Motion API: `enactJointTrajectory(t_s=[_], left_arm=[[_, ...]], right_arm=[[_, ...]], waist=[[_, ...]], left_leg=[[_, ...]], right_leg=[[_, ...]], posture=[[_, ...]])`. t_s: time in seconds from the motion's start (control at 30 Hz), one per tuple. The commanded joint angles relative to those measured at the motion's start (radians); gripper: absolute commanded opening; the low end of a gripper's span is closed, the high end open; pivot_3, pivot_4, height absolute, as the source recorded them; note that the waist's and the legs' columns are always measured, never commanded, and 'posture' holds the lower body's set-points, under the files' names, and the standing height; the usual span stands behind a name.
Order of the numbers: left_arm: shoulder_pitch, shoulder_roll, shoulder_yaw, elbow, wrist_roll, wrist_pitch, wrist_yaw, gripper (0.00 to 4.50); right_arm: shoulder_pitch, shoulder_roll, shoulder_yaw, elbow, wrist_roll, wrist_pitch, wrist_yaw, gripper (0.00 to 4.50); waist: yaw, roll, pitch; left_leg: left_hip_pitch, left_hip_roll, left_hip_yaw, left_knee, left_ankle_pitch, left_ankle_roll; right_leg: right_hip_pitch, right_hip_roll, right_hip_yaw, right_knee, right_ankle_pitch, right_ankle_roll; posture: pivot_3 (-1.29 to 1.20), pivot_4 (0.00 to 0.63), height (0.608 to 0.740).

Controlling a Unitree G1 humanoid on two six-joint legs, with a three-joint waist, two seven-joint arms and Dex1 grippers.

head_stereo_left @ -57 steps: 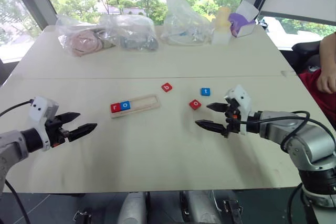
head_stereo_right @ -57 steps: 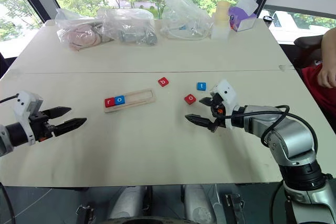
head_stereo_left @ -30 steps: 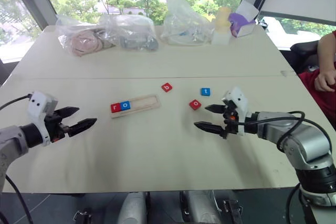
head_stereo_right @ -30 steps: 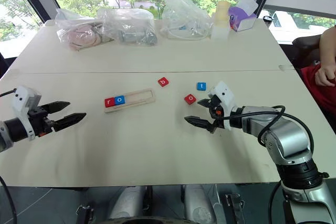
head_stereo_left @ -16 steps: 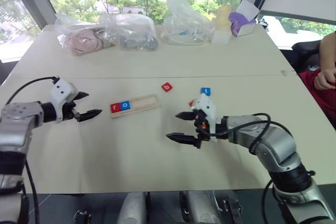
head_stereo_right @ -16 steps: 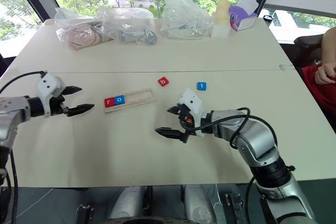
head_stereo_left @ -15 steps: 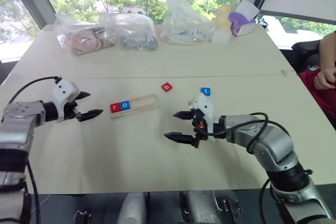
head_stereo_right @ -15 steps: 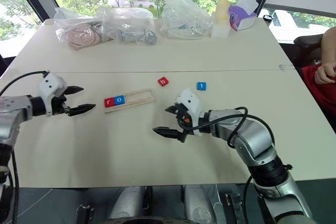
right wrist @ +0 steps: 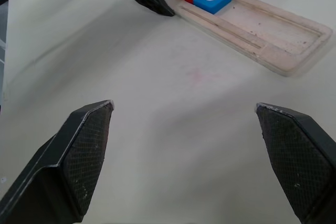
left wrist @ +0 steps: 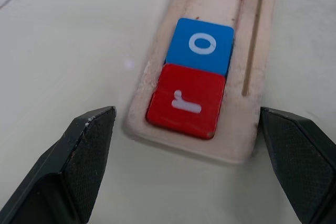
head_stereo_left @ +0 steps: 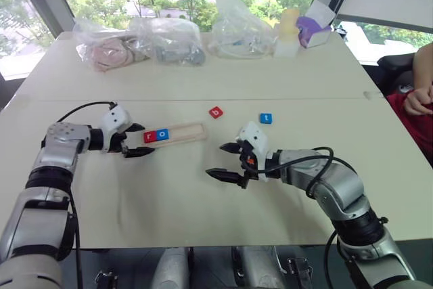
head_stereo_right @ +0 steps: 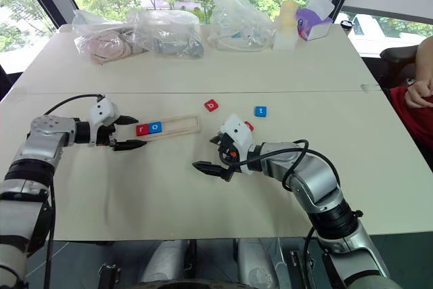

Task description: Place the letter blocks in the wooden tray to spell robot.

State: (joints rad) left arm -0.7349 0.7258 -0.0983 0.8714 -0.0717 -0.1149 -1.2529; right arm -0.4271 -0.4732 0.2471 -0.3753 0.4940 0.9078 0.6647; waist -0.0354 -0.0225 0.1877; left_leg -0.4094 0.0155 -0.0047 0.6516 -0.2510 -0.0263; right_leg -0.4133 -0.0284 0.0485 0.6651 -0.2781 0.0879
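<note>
Left eye view, nearest first: the right gripper point(head_stereo_left: 226, 161) hangs over bare tabletop near the middle of the table point(head_stereo_left: 203, 214), its two black fingers spread wide with nothing between them. The right wrist view shows those fingers apart above the plain surface, with the wooden tray point(right wrist: 262, 30) lying beyond them.

A little farther and to the robot's left, the left gripper point(head_stereo_left: 138, 140) sits at the left end of the wooden tray, fingers wide apart and empty, one to each side of that end. In the left wrist view the finger pads point(left wrist: 86, 150) flank the tray's end without clearly touching it.

The tray lies flat, slightly angled on the table. Two of the letter blocks sit in its slot at the left end, touching: the red r block point(left wrist: 186, 100) at the very end and the blue o block point(left wrist: 200, 45) next to it. The remainder of the slot is bare wood.

Farther out, three blocks lie loose on the table: a red block point(head_stereo_right: 249, 126) just behind the right gripper and partly hidden by it, the red b block point(head_stereo_left: 215, 112) beyond the tray's right end, and the blue t block point(head_stereo_left: 265, 118) to the right of that.

At the far edge stand clear plastic bags point(head_stereo_left: 237, 28) and a purple box point(head_stereo_left: 311, 28). A person's arm point(head_stereo_left: 419, 86) shows at the right margin.
</note>
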Motion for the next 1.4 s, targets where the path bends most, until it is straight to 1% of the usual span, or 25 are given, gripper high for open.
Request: enactJointTrajectory(t_s=[0.03,0.2,0.3,0.37,0.5,0.7,0.77,0.87,1.0,1.07,1.13,1.2,1.23,1.4], left_arm=[[-0.001,-0.016,-0.064,0.067,0.099,-0.085,0.030,4.50],[0.004,-0.045,-0.073,0.096,0.107,-0.099,0.020,4.50],[0.017,-0.037,-0.081,0.106,0.117,-0.119,0.003,3.59],[0.016,-0.031,-0.093,0.105,0.133,-0.139,0.000,2.80],[0.000,-0.051,-0.092,0.029,0.101,-0.119,-0.067,2.80],[-0.022,-0.102,-0.092,-0.148,0.043,-0.053,-0.157,2.80],[-0.024,-0.114,-0.098,-0.185,0.042,-0.041,-0.170,2.80],[-0.016,-0.128,-0.119,-0.210,0.059,-0.043,-0.179,2.80],[-0.007,-0.113,-0.165,-0.188,0.116,-0.088,-0.179,2.80],[-0.005,-0.115,-0.168,-0.187,0.105,-0.056,-0.200,2.80],[-0.002,-0.113,-0.169,-0.190,0.102,-0.043,-0.204,3.60],[0.006,-0.108,-0.167,-0.198,0.099,-0.026,-0.208,4.29],[0.011,-0.106,-0.164,-0.204,0.096,-0.015,-0.211,4.47],[0.029,-0.100,-0.129,-0.247,0.082,0.005,-0.159,4.47]], right_arm=[[-0.009,-0.001,-0.037,-0.004,0.001,-0.015,-0.003,4.48],[0.000,0.002,-0.048,-0.010,0.001,-0.012,-0.014,4.48],[0.011,-0.001,-0.053,-0.010,-0.003,-0.017,-0.020,4.50],[0.015,-0.006,-0.059,-0.009,-0.005,-0.020,-0.021,4.50],[0.022,-0.028,-0.101,0.006,-0.001,-0.024,-0.019,4.50],[0.050,-0.067,-0.279,0.033,0.029,-0.022,-0.038,4.50],[0.067,-0.082,-0.312,0.025,0.032,-0.017,-0.040,4.50],[0.094,-0.092,-0.334,0.003,0.030,-0.011,-0.055,4.50],[0.109,-0.082,-0.337,-0.017,0.033,-0.007,-0.087,4.50],[0.113,-0.074,-0.332,-0.021,0.033,-0.008,-0.100,4.50],[0.114,-0.069,-0.326,-0.020,0.031,-0.011,-0.108,4.50],[0.113,-0.064,-0.321,-0.016,0.029,-0.015,-0.113,4.50],[0.112,-0.063,-0.318,-0.013,0.026,-0.017,-0.115,4.50],[0.082,-0.063,-0.288,0.029,-0.011,-0.041,-0.127,4.50]], waist=[[0.004,0.000,-0.001],[0.018,0.003,-0.008],[0.019,0.003,-0.013],[0.020,0.004,-0.017],[0.018,0.005,-0.018],[0.030,0.005,-0.018],[0.027,0.004,-0.018],[0.017,0.004,-0.018],[0.005,0.004,-0.018],[0.000,0.004,-0.018],[-0.002,0.004,-0.018],[-0.002,0.004,-0.018],[-0.002,0.004,-0.018],[-0.005,0.004,-0.018]], left_leg=[[0.001,0.000,0.000,0.000,0.000,0.000],[0.004,0.000,0.000,0.000,0.000,0.000],[0.004,0.000,0.000,0.000,0.000,0.000],[0.004,0.000,0.000,0.000,0.000,0.000],[0.005,0.000,0.000,0.000,0.000,0.000],[0.000,-0.002,0.000,0.001,0.000,0.000],[0.000,-0.002,-0.001,0.001,0.000,0.000],[0.000,-0.002,-0.001,0.000,0.000,0.001],[0.002,-0.001,-0.002,-0.001,0.000,0.001],[0.002,0.000,-0.002,-0.001,0.000,0.001],[0.002,0.000,-0.002,-0.001,0.000,0.001],[0.002,-0.001,-0.002,0.000,0.000,0.001],[0.002,-0.001,-0.002,0.000,0.000,0.001],[0.003,0.000,-0.002,0.000,0.000,0.001]], right_leg=[[0.001,0.000,0.000,0.000,0.000,0.000],[0.005,0.000,0.000,0.000,0.000,0.000],[0.005,0.000,0.000,0.000,0.000,0.000],[0.005,0.000,0.000,0.000,0.000,0.000],[0.005,0.001,0.000,0.000,0.000,0.000],[0.004,0.000,0.000,-0.002,0.000,0.001],[0.004,0.000,0.000,-0.003,-0.001,0.001],[0.003,0.001,0.000,-0.003,-0.001,0.001],[0.003,0.003,0.001,-0.001,-0.001,0.000],[0.003,0.004,0.001,0.000,-0.001,0.000],[0.004,0.003,0.001,0.000,-0.001,0.000],[0.004,0.003,0.001,-0.001,-0.001,0.001],[0.004,0.002,0.002,-0.001,-0.001,0.001],[0.004,0.003,0.002,-0.001,-0.001,0.001]], posture=[[0.00,0.150,0.735],[0.00,0.150,0.735],[0.00,0.150,0.735],[0.00,0.150,0.735],[0.00,0.150,0.735],[0.00,0.150,0.735],[0.00,0.150,0.735],[0.00,0.150,0.735],[0.00,0.150,0.735],[0.00,0.150,0.735],[0.00,0.150,0.735],[0.00,0.150,0.735],[0.00,0.150,0.735],[0.00,0.150,0.735]])
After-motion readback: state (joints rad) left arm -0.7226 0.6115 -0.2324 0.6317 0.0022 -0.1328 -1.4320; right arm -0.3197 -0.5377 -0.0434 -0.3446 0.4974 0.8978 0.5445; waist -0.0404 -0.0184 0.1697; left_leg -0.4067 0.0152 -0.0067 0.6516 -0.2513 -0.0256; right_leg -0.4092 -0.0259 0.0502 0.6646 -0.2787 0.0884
